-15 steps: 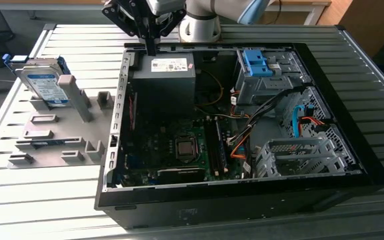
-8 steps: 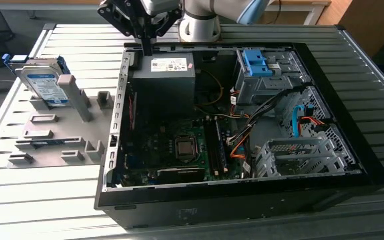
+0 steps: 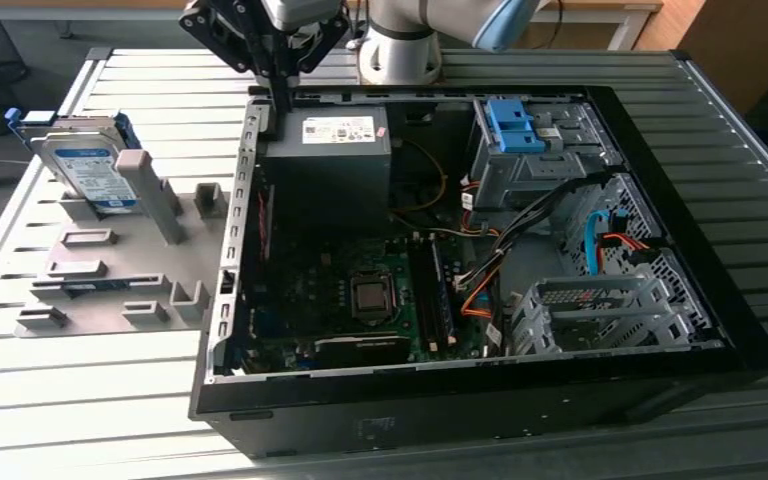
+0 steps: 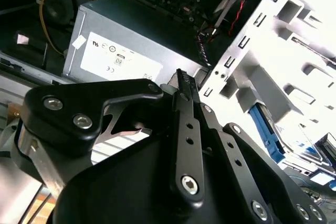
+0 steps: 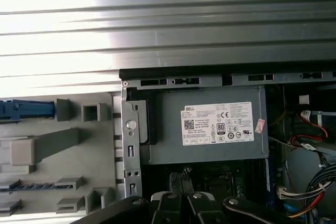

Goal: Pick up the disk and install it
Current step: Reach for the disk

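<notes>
The disk point(image 3: 87, 165) stands on its edge in a grey fixture point(image 3: 104, 270) on the counter point(image 3: 91, 385). It is on the exterior view's left, just beside the open computer case point(image 3: 491, 400), and it leans a little. Its labelled face is turned toward the camera, and the blue rails run along its sides. I judge it to be a stiff metal body, rather heavy for its size, with smooth faces that can slip. It is also sensitive to shocks, so it should not be dropped or knocked. The best place to take hold seems to be the upper part, which rises free above the fixture. The fingers would press on the two flat faces or on the railed edges, not on the label corner alone. The end effector point(image 3: 277, 108) hangs over the back edge of the case, near the corner of the power supply box point(image 3: 337, 165) and well apart from the disk. In both wrist views its fingers point(image 4: 182, 77) point(image 5: 181, 182) lie together with nothing between them. It carries nothing and, as far as I can see, touches nothing.
</notes>
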`<state>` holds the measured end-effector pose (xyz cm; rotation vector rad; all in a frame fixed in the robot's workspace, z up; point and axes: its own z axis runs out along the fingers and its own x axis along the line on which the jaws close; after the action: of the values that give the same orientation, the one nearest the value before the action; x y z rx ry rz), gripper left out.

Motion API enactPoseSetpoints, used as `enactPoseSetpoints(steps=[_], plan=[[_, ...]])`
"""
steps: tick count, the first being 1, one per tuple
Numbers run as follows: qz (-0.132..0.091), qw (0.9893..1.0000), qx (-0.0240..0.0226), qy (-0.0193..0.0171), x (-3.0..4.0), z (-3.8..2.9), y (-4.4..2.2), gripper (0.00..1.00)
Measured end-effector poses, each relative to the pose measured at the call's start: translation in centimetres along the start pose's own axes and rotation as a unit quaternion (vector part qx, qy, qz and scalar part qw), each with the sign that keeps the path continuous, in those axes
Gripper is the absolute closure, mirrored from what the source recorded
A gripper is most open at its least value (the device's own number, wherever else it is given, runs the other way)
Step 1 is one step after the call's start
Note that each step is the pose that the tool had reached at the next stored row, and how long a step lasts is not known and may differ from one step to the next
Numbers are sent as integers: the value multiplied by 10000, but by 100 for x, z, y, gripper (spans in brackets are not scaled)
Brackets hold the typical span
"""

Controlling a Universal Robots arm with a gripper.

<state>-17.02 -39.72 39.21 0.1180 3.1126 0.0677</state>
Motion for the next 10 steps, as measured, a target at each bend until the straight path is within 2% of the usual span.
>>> enactPoseSetpoints(steps=[10], plan=[[0,10000,0,0,30,2,-1,89]])
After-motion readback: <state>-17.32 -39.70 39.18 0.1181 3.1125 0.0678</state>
